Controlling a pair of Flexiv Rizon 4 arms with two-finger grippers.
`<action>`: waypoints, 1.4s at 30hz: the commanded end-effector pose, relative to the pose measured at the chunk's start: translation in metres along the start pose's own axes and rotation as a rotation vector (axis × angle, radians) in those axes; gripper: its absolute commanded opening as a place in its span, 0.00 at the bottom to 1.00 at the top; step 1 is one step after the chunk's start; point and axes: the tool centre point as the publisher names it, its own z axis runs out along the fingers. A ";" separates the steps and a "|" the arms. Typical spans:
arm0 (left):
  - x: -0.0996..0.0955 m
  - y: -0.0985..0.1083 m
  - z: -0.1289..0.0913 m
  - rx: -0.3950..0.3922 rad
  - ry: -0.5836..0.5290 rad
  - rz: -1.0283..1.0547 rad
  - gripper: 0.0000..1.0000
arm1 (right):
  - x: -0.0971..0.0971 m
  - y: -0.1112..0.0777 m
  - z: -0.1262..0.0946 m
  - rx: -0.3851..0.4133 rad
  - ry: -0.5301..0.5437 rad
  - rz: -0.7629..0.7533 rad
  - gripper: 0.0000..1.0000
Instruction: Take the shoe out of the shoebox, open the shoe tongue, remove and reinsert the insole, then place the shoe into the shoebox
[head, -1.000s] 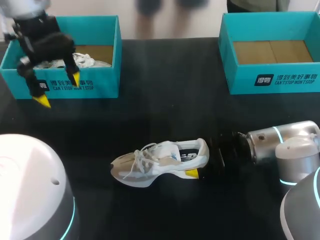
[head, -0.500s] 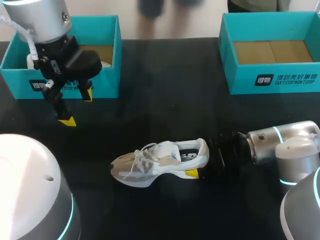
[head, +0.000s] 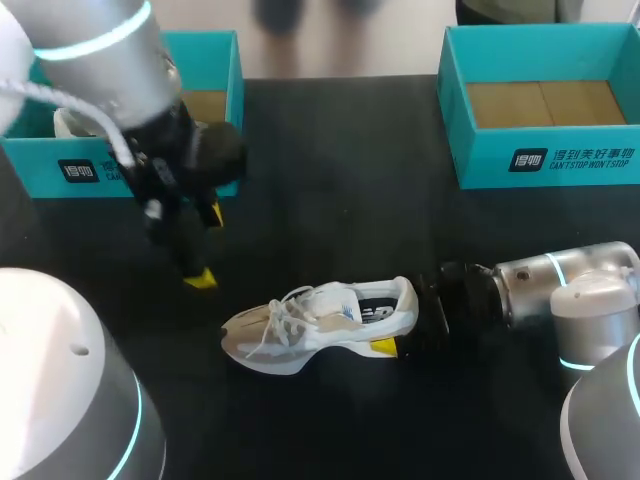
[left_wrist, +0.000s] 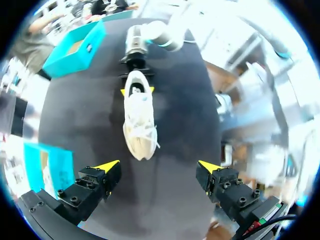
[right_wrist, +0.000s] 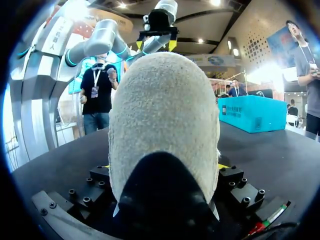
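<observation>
The white-and-beige laced sneaker is clamped at the heel by the right gripper, likely for steadying. The left gripper is held open at ten o'clock.

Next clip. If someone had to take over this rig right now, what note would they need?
Right hand: shut on the heel of the shoe, which rests sole-down on the table.
Left hand: open, holding nothing, above the table between the left shoebox and the shoe's toe.
Right shoebox: nothing in it. The left shoebox holds a second shoe.
Done: shoe is out of its box.
Left: open the tongue (laces look done up), remove and refit the insole, box the shoe.
</observation>
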 end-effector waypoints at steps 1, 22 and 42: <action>0.010 -0.015 0.015 -0.003 -0.249 -0.563 1.00 | -0.001 0.000 0.001 0.004 0.000 0.001 0.00; 0.003 -0.067 0.068 -0.136 -0.324 -0.940 1.00 | -0.001 0.000 0.001 0.004 0.000 0.001 0.00; -0.015 -0.117 0.099 -0.169 -0.361 -1.348 1.00 | -0.001 0.000 0.001 0.004 0.000 0.001 0.00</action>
